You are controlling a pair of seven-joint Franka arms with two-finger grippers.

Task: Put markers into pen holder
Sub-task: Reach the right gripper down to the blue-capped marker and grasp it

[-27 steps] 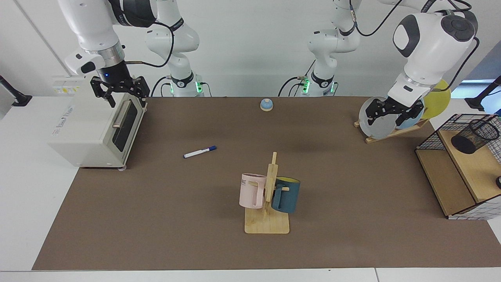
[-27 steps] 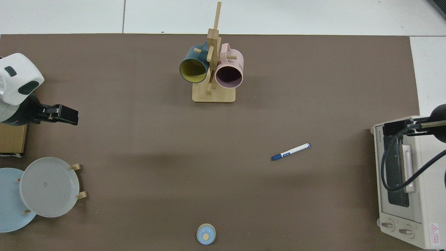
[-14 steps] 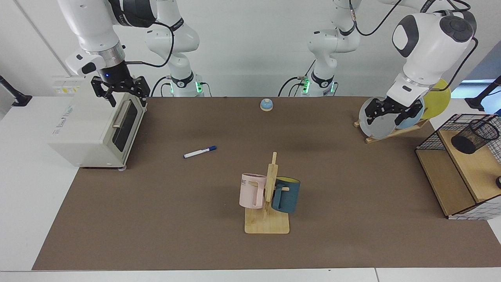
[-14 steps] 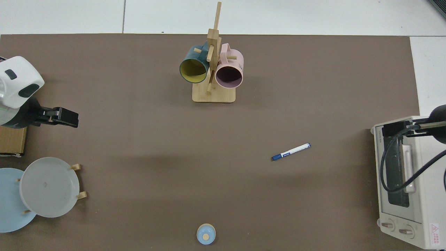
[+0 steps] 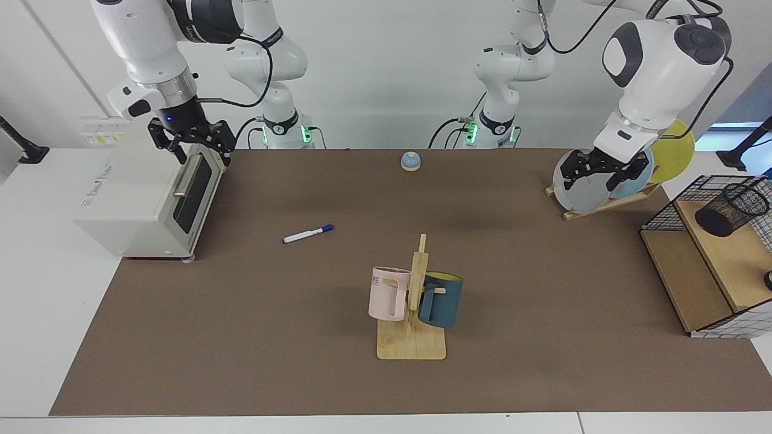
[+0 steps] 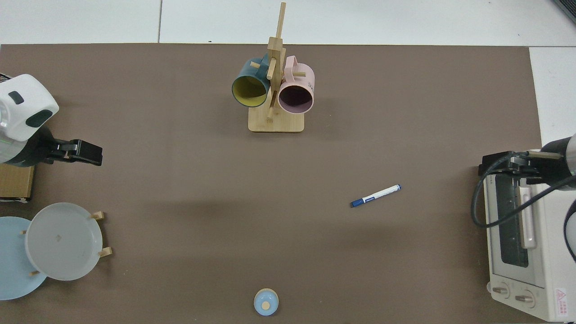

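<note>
White-barrelled, blue-capped marker [image 5: 308, 233] lies alone on brown table mat [image 5: 241, 337]; black mesh pen holder [image 5: 731, 208] on wooden shelf, both open, empty: right gripper [image 5: 192, 147] over toaster oven [image 5: 145, 193], left gripper [image 5: 600, 175] by plates [image 5: 576, 190].

A robotics lab, probably: two white arms are mounted behind a brown mat [image 5: 241, 337], on which a toaster oven [image 5: 145, 202] and a mug rack [image 5: 413, 307] are staged.

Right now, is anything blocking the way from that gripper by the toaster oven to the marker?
Nothing visible does. The right gripper hangs open above the toaster oven; bare mat lies between it and the marker.
</note>
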